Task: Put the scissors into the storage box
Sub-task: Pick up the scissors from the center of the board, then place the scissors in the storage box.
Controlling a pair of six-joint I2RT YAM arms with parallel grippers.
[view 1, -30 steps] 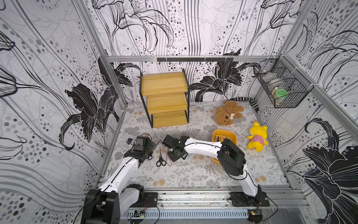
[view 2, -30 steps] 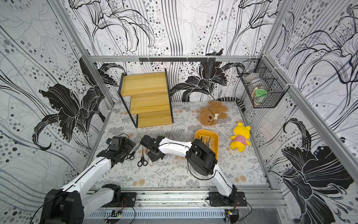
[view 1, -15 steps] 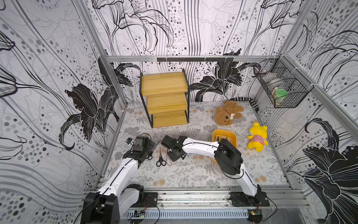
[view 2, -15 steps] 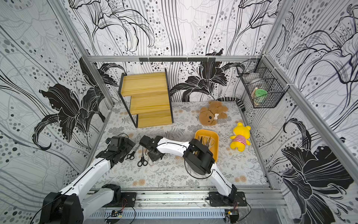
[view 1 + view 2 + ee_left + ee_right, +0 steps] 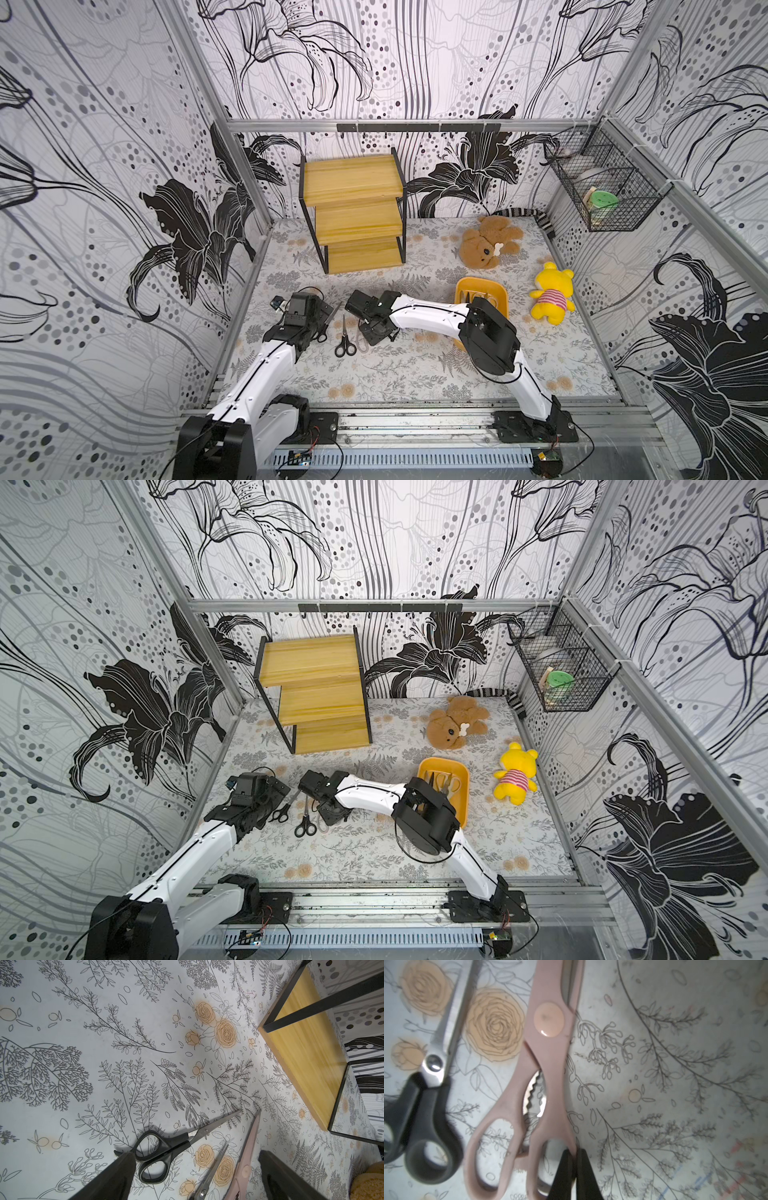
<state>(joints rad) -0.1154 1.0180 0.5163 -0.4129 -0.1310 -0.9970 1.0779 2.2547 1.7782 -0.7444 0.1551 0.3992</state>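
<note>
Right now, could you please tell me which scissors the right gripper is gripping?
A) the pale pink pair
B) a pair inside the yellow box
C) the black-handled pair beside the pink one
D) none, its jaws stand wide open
A: in the right wrist view the right gripper is shut on one handle loop of the pale pink scissors, while the black-handled pair lies ungripped next to them.

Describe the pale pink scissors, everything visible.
The pale pink scissors look plastic-bodied, with a round pivot cap, two oval handle loops and a serrated metal notch between them. Blades closed, they seem to lie flat on the floral mat, beside black-handled scissors without touching. The right gripper is shut on one loop's rim.
</note>
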